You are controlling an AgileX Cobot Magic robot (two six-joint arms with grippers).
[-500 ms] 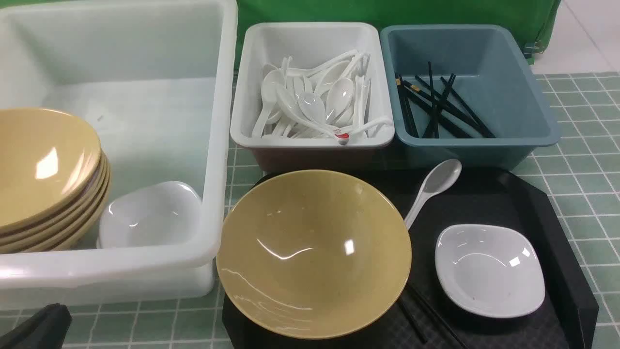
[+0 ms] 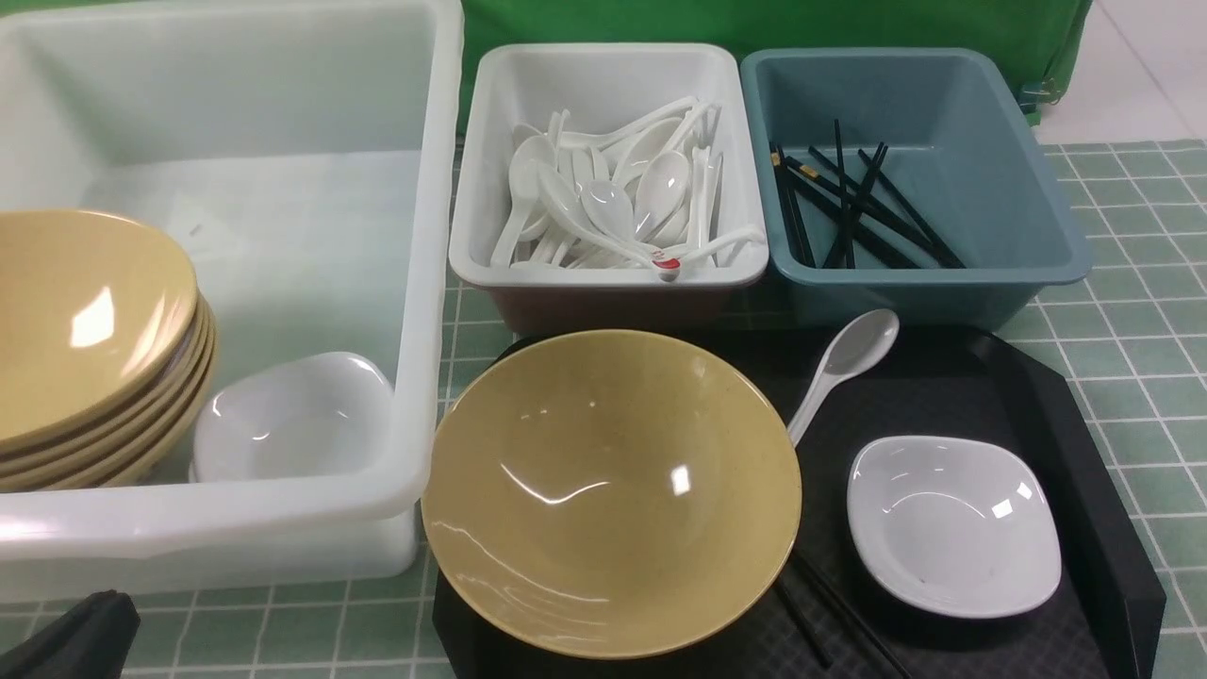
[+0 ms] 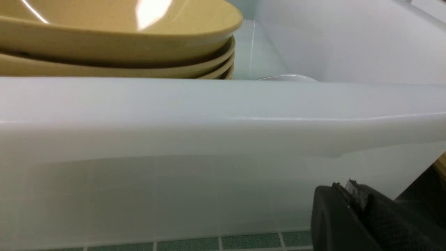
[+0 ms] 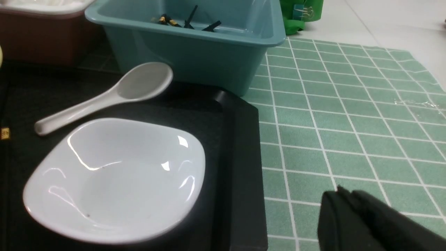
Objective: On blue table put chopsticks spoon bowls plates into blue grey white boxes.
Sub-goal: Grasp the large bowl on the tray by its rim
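On the black tray (image 2: pixel 1084 453) lie a tan bowl (image 2: pixel 611 490), a white spoon (image 2: pixel 839 363), a white plate (image 2: pixel 952 523) and black chopsticks (image 2: pixel 834 618) partly under the bowl. The large translucent box (image 2: pixel 429 236) holds stacked bowls (image 2: pixel 85 321) and a plate (image 2: pixel 292 415). Spoons fill the white box (image 2: pixel 603 273); chopsticks (image 2: pixel 849 207) lie in the blue-grey box (image 2: pixel 943 283). My left gripper (image 3: pixel 345 188) is shut and empty, low against the large box's near wall (image 3: pixel 174 181). Over the blue table (image 4: pixel 348 115), right of the tray, my right gripper (image 4: pixel 343 193) is shut and empty.
A green backdrop (image 2: pixel 754 24) hangs behind the boxes. The tray's raised rim (image 4: pixel 244 157) stands between my right gripper and the plate (image 4: pixel 115 177). The spoon (image 4: pixel 104 94) lies just before the blue-grey box (image 4: pixel 195 52).
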